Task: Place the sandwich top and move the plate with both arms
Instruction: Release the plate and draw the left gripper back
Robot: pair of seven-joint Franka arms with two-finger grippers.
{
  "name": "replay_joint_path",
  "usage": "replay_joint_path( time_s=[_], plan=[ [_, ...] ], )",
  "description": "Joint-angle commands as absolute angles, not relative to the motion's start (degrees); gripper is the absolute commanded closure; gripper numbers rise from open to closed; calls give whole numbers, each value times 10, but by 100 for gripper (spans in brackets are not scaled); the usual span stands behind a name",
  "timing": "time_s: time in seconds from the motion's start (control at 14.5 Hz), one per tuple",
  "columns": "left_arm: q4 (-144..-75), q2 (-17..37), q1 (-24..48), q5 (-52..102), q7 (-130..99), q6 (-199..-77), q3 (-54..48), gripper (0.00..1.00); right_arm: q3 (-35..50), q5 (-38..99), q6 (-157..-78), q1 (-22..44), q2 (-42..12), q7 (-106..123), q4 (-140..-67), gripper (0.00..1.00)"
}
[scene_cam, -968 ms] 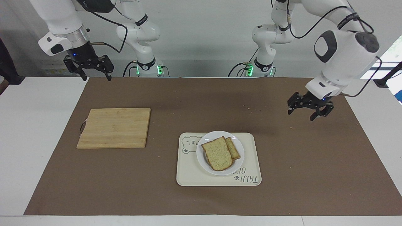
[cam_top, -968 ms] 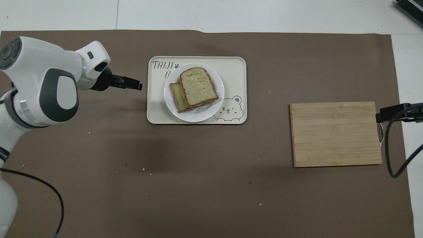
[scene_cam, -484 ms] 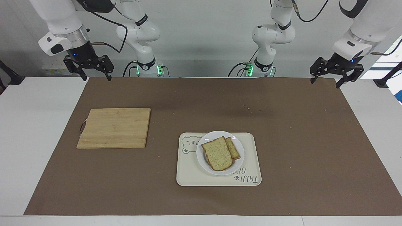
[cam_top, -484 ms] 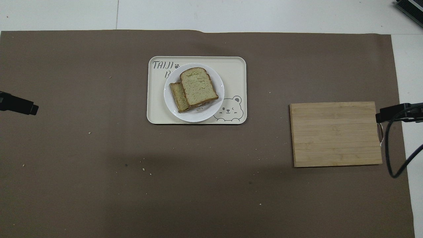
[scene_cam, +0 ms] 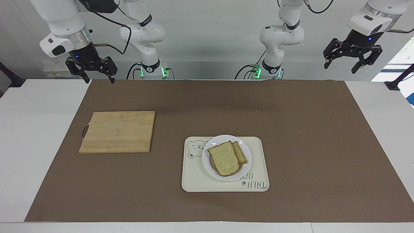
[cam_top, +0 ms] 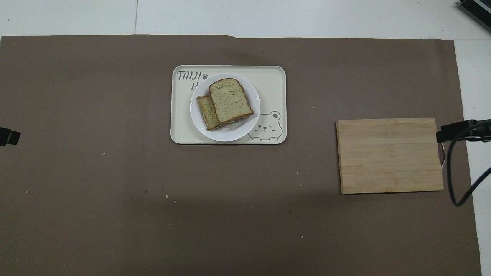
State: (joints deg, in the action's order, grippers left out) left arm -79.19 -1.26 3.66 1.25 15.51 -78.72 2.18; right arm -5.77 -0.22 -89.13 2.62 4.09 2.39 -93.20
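Sandwich top lying flat on a second slice, askew so the lower slice peeks out toward the left arm's end; both on the plate

Plate sitting on a cream tray with a bear drawing and lettering, roughly mid-table, farther from the robots than the cutting board

In the overhead view: sandwich top, plate, tray, board well apart toward the right arm's end

Brown mat covering most of the table, a few crumbs scattered on it

Left gripper raised high over the mat's corner at the left arm's end, jaws spread open, nothing between them; only a black tip seen at the overhead view's edge

Right gripper raised over the mat's corner at the right arm's end, jaws likewise open and empty; tip seen just beside the board's edge in the overhead view

Neither gripper touching bread, plate, tray or board
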Motion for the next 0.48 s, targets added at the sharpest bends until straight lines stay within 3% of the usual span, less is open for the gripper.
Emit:
replay_joint_path(
  time_s=[0.0, 0.41],
  plan=[
    [-780, -4, 33, 1, 152, -779, 20, 0, -54, -9, -888, 20, 55, 39, -947, 0],
    [-810, -32, 41, -18, 143, -765, 17, 0, -54, -9, -888, 18, 56, 39, -947, 0]
  ],
)
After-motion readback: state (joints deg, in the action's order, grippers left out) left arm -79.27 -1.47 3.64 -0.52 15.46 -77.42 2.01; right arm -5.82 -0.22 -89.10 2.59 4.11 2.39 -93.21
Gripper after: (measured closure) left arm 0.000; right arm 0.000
